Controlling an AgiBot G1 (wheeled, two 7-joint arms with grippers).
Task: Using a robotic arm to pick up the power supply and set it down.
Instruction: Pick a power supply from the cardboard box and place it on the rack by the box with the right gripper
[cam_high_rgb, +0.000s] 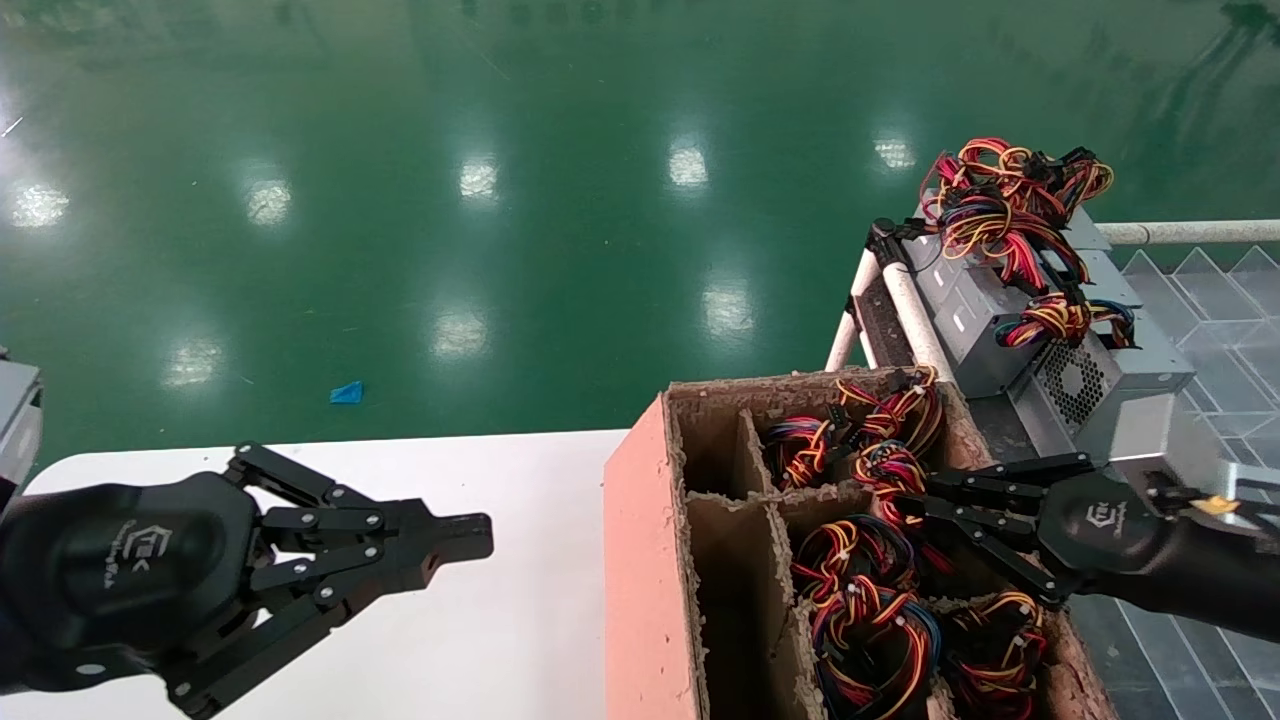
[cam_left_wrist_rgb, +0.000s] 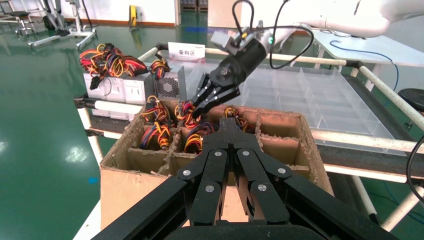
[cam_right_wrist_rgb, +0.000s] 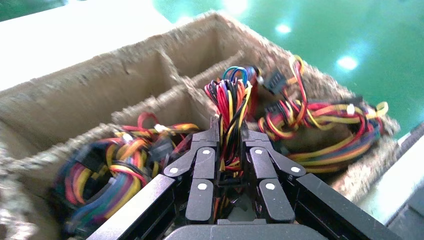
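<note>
My right gripper (cam_high_rgb: 908, 500) (cam_right_wrist_rgb: 229, 126) reaches into the middle of the pinkish-brown divided cardboard box (cam_high_rgb: 640, 560) (cam_right_wrist_rgb: 95, 100). It is shut on a power supply's upright bundle of red, yellow and black wires (cam_right_wrist_rgb: 231, 95). That unit's metal body is hidden down in its compartment. Other wire bundles (cam_high_rgb: 870, 610) fill the neighbouring compartments. More silver-grey power supplies (cam_high_rgb: 1075, 380) lie stacked on the rack behind the box, one showing a honeycomb face. My left gripper (cam_high_rgb: 470, 540) (cam_left_wrist_rgb: 227, 122) is shut on nothing and hangs over the white table, left of the box.
The white table (cam_high_rgb: 500, 620) runs from the box's left wall to the left. A white-pipe rack (cam_high_rgb: 905, 300) stands behind the box, with clear divided trays (cam_high_rgb: 1200, 300) at right. Green floor lies beyond, with a blue scrap (cam_high_rgb: 347, 392) on it.
</note>
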